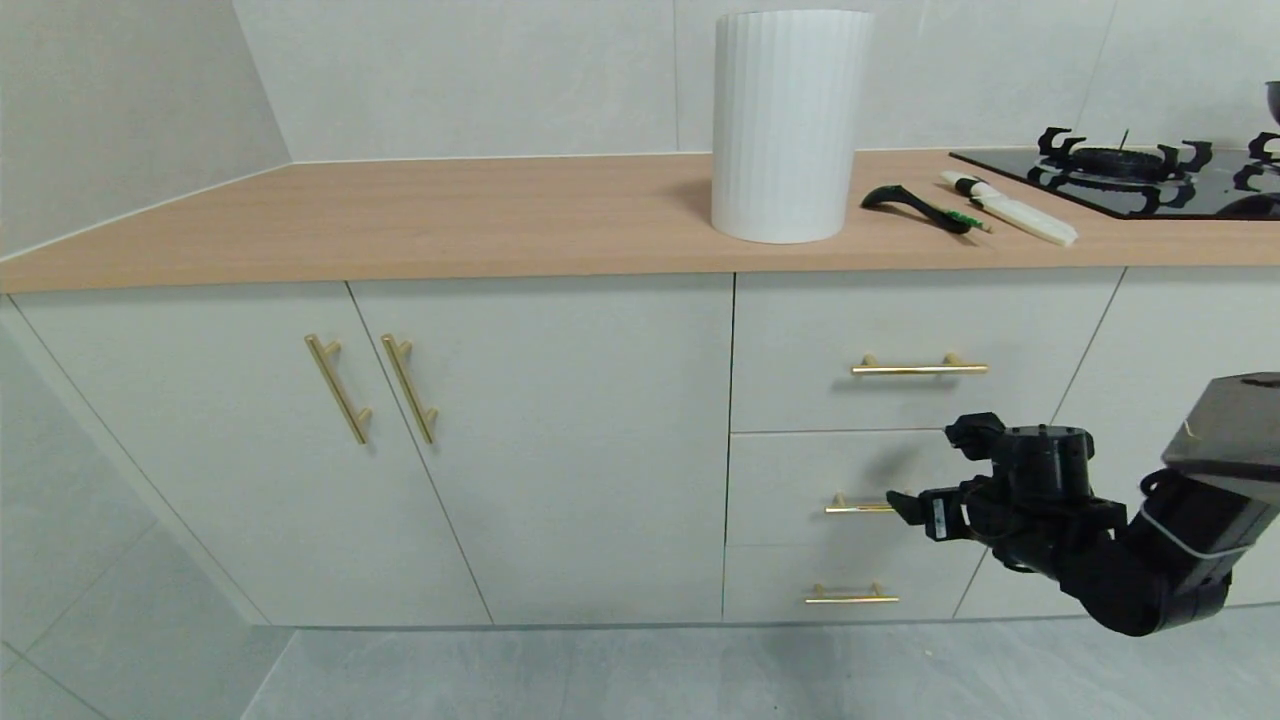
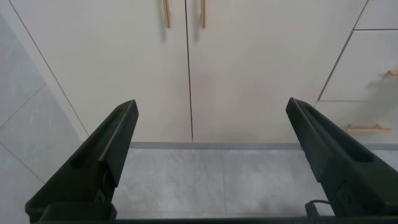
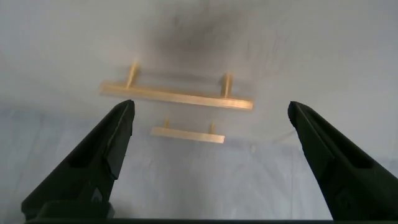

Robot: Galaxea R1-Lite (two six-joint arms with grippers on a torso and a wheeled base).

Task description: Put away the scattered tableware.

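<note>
Right pincer (image 1: 928, 468) gapes before middle drawer handle (image 1: 858, 507).

Black arm (image 1: 1130, 580), grey casing (image 1: 1235, 420), black two-fingered hand (image 1: 930, 468)

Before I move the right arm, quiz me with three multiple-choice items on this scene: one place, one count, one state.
1. Where is the black right gripper?
A. over the wooden countertop
B. in front of the middle drawer's gold bar handle
C. at the double cabinet doors

2. How many gold bar handles does the pale drawer stack carry?
A. one
B. five
C. three

3. How do the right gripper's fingers stand?
A. open, empty
B. shut on a handle
C. shut on a spoon

Answers:
1 B: the head view shows it level with that handle.
2 C: one per drawer.
3 A: the right wrist view shows a wide gap.
</note>
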